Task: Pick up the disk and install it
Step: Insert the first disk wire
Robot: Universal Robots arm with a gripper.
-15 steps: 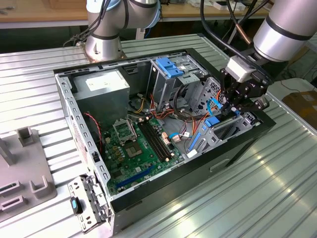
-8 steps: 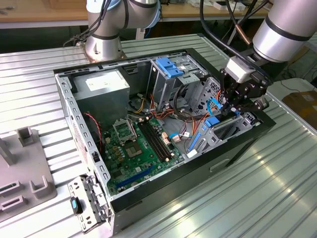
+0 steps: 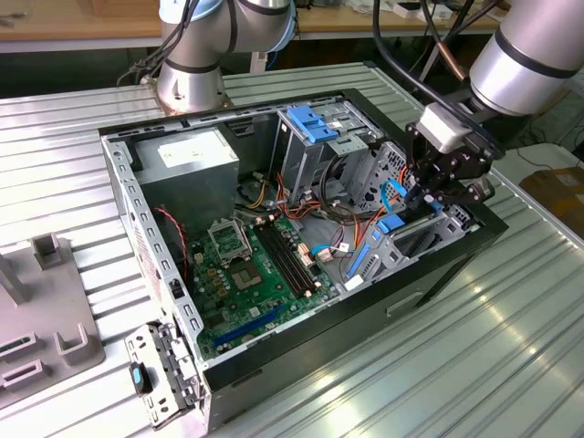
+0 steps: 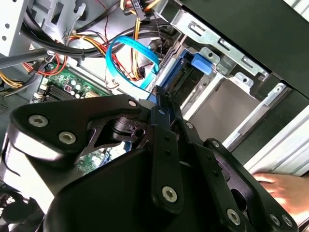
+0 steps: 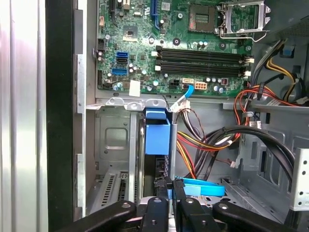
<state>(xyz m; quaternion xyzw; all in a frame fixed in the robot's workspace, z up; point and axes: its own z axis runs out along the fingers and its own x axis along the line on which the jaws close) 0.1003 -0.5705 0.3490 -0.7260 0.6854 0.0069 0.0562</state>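
Gripper (image 3: 436,193) at right of exterior view, over drive cage (image 3: 422,239) of open computer case (image 3: 301,351); fingers clamped on upper edge of disk (image 5: 157,145) (blue rails visible), disk standing edge-on, partly seated in cage slot; motherboard (image 3: 251,274) at frame centre. Risk: tilted disk jams against slot walls; loose cables (image 5: 212,140) nearby may snag.

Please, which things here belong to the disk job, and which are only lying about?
Job in hand:
- gripper, over the drive bay
- disk, blue-railed, apparently edge-on in the bay
- drive bay
- case

Lying about:
- power supply
- motherboard
- grey fixtures on the table
- a hand beside the case
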